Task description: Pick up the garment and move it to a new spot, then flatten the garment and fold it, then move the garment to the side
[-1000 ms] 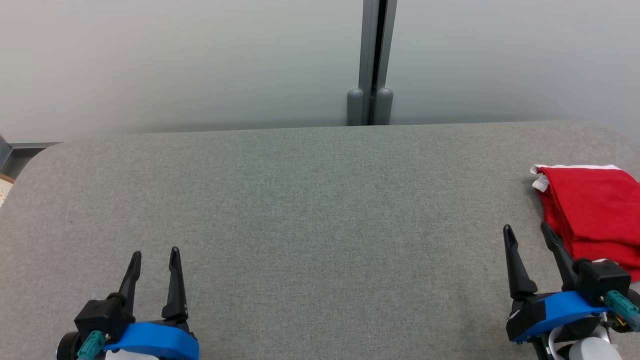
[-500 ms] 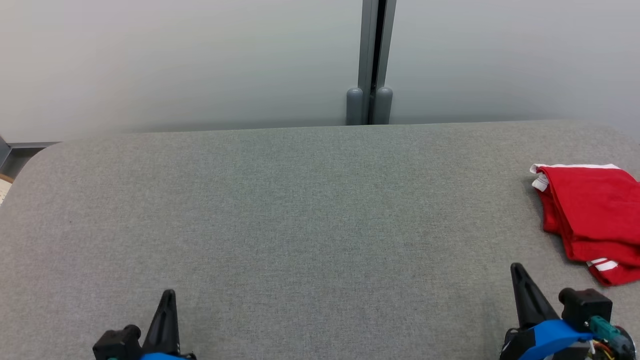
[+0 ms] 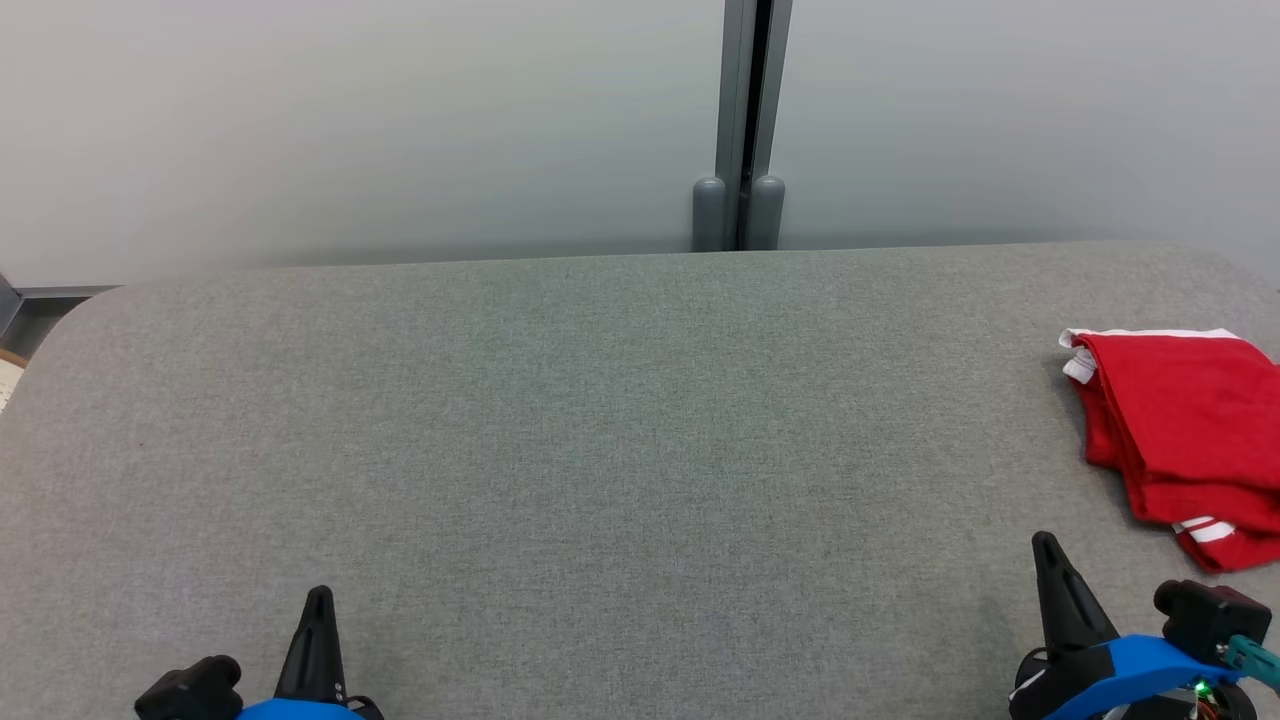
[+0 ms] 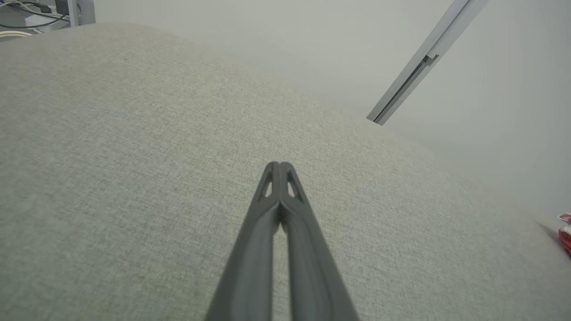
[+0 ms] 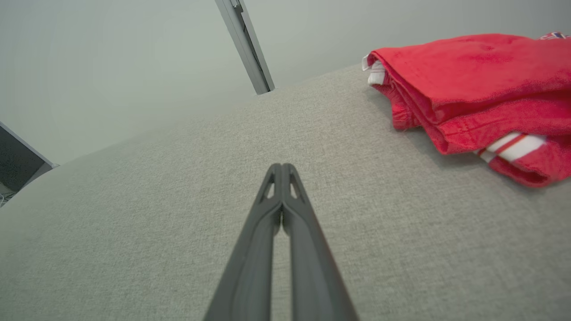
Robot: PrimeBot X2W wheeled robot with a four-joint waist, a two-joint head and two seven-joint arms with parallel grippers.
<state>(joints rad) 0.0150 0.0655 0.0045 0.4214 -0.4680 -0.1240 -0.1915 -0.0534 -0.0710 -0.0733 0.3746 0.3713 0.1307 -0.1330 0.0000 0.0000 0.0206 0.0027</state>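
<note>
The red garment (image 3: 1185, 425) with white trim lies folded at the right edge of the grey padded table (image 3: 600, 450), with nothing touching it. The right wrist view has it at the upper right as a stacked red bundle (image 5: 473, 84), a striped white band peeking out underneath. A red sliver of the garment (image 4: 565, 232) sits at the left wrist view's right edge. My right gripper (image 3: 1046, 545) is low at the lower right, short of the garment, its fingers (image 5: 282, 168) pressed together on nothing. At the lower left, my left gripper (image 3: 319, 598) is also shut and empty, above bare fabric (image 4: 279, 167).
A pale wall runs behind the table, with a grey vertical post (image 3: 742, 120) at its middle. The table's rounded left corner (image 3: 70, 310) lies at the far left. Cables and equipment (image 4: 40, 13) lie beyond the table's edge in the left wrist view.
Both grippers have drawn back toward the bottom of the head view and gone from open to shut. The right one has left the garment's near edge. The garment stays put.
</note>
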